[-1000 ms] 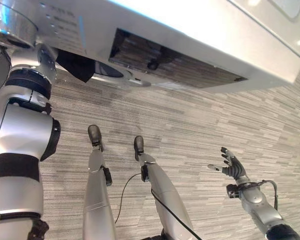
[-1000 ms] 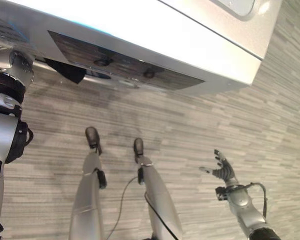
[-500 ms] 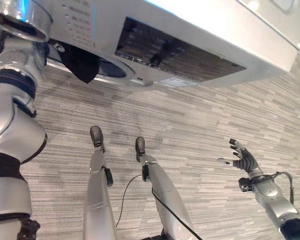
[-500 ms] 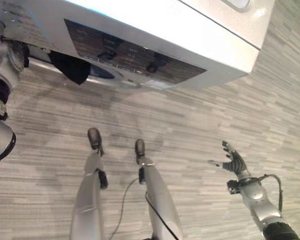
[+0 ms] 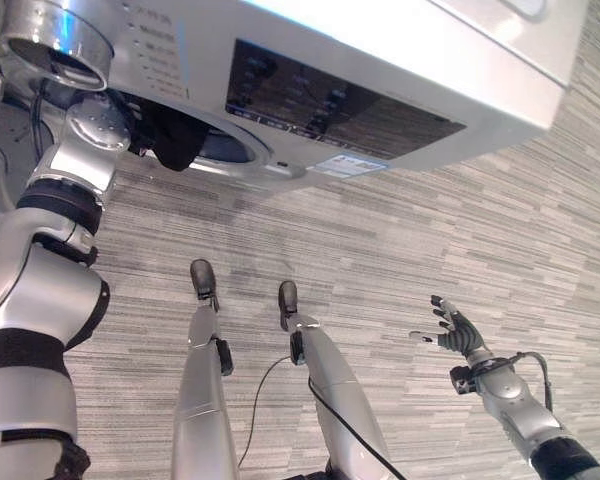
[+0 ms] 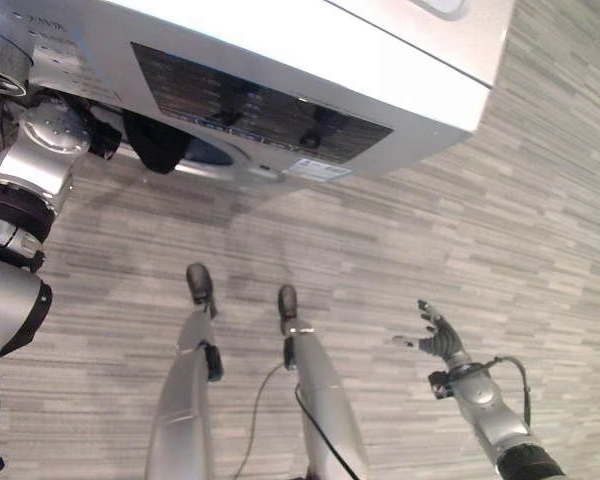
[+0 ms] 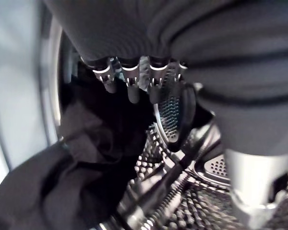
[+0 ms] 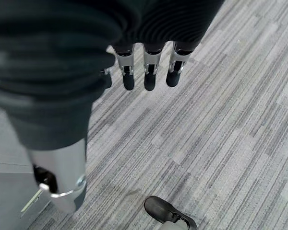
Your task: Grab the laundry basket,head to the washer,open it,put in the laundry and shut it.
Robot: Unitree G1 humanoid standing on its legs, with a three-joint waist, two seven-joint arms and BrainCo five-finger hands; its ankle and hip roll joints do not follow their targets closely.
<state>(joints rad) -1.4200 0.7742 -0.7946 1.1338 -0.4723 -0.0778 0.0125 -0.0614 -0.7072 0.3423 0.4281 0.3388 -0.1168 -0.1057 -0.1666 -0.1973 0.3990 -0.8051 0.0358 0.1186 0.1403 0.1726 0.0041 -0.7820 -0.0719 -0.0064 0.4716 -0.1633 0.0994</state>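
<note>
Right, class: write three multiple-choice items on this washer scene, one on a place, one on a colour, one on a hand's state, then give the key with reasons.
1. Where is the left hand?
A. Reaching into the washer drum
B. Resting on the carpet
C. On top of the washer

2. What colour is the laundry at the drum's mouth?
A. White
B. Dark, near black
C. Bright red

3. How is the right hand?
A. Curled round a basket handle
B. Pinching cloth
C. Open, holding nothing

Key: 1 A, the left wrist view shows the perforated drum just past the fingers. 2 B, the cloth looks dark there and in the eye views. 3 C, its fingers are spread above the carpet.
</note>
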